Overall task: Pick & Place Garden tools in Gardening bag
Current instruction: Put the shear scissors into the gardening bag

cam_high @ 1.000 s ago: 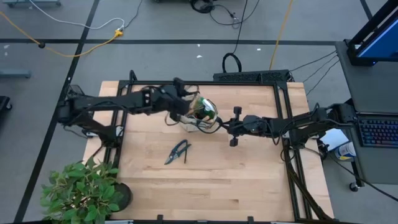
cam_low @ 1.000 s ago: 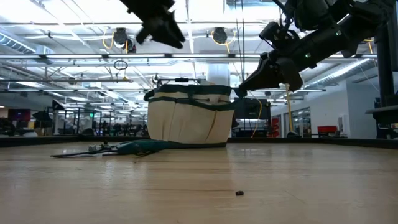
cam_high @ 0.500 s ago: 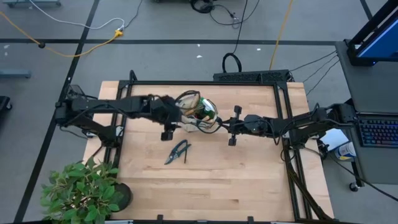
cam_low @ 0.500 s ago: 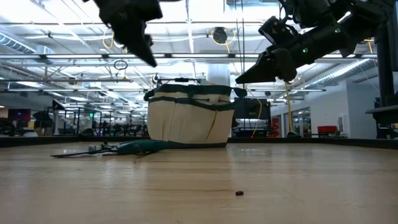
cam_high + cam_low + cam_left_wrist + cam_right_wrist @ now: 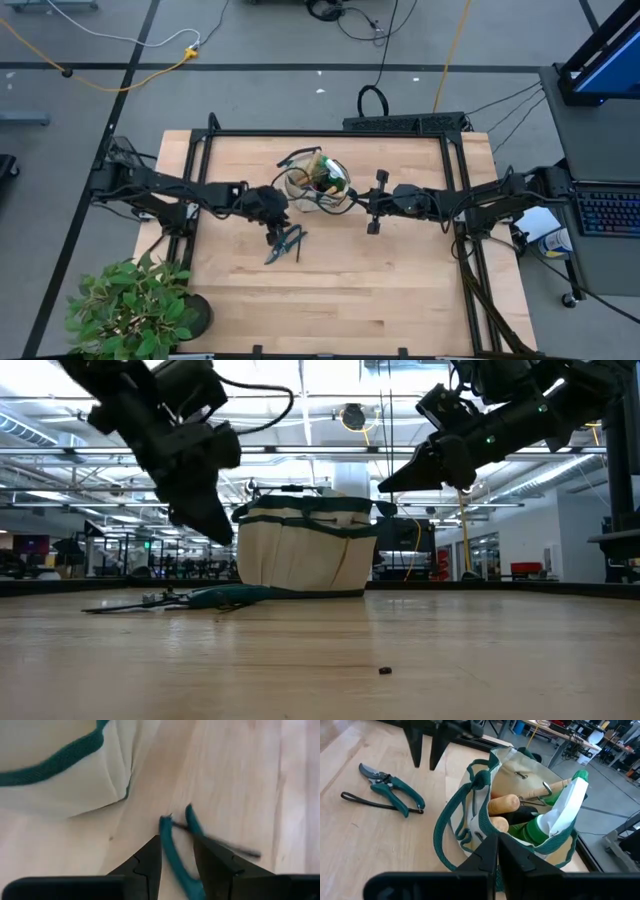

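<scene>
- The left gripper (image 5: 276,232) hangs low over the wooden table (image 5: 400,280), just above the pruning shears (image 5: 287,243), its fingers (image 5: 150,860) parted by a narrow gap and holding nothing.
- In the left wrist view, one teal handle of the shears (image 5: 175,855) runs up through the gap between the two dark fingers, while the other handle curves just outside one finger; whether the fingers touch the tool cannot be told.
- The shears lie flat on the table, near of the gardening bag (image 5: 316,185) and slightly to its left, close to it but not touching, with a thin dark wrist strap (image 5: 375,804) trailing from the handles.
- The beige bag with green trim stands upright toward the far middle of the table, already holding wooden-handled tools (image 5: 505,805) and a green spray bottle (image 5: 555,820) with a white top.
- The right gripper (image 5: 372,203) hovers just right of the bag, above its rim, fingers closed together on nothing, as the right wrist view shows.
- A leafy potted plant (image 5: 135,305) sits at the table's near-left corner, well apart from the shears.
</scene>
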{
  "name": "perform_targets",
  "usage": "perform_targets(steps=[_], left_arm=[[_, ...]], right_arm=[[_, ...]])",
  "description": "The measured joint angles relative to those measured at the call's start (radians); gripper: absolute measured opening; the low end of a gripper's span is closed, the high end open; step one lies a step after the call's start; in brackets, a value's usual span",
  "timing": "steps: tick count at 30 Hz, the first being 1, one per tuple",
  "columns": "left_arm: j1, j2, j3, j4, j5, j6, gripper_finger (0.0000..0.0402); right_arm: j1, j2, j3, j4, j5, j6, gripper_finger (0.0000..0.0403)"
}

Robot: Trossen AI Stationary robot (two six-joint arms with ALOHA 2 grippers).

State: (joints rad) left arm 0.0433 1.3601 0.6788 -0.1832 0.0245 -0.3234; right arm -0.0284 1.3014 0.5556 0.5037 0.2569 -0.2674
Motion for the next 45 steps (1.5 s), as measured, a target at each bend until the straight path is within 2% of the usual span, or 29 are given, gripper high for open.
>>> perform_targets(steps=[5, 7, 17, 26, 28, 32, 36, 39, 45], left_arm=[[-0.011, 0.025, -0.078, 0.128, -0.007, -0.148, 0.0115], [-0.028, 0.046, -0.097, 0.179, -0.020, -0.151, 0.0115], [-0.110, 0.169, -0.109, 0.227, -0.119, -0.180, 0.0115], [-0.125, 0.246, -0.105, 0.316, -0.164, -0.181, 0.0113], [-0.125, 0.246, -0.105, 0.323, -0.166, -0.180, 0.0102], [-0.124, 0.243, -0.106, 0.333, -0.159, -0.185, 0.0053], [-0.121, 0.240, -0.088, 0.334, -0.152, -0.223, 0.0049], [-0.120, 0.207, -0.041, 0.341, -0.153, -0.185, 0.0049], [-0.100, 0.090, 0.084, 0.336, -0.164, 0.031, 0.0049]], right_arm=[[0.000, 0.000, 0.000, -0.001, 0.000, 0.022, 0.0006], [0.000, 0.000, 0.000, -0.003, 0.000, 0.021, 0.0005], [0.000, 0.000, 0.000, -0.007, 0.000, 0.021, 0.0002], [0.000, 0.000, 0.000, -0.007, 0.000, 0.020, 0.0002], [0.000, 0.000, 0.000, -0.007, 0.000, 0.020, 0.0001], [0.000, 0.000, 0.000, -0.008, 0.000, 0.020, 0.0002], [0.000, 0.000, 0.000, -0.007, 0.000, 0.020, 0.0001], [0.000, 0.000, 0.000, -0.007, 0.001, 0.020, 0.0001], [0.000, 0.000, 0.000, -0.010, 0.000, 0.020, 0.0001]])
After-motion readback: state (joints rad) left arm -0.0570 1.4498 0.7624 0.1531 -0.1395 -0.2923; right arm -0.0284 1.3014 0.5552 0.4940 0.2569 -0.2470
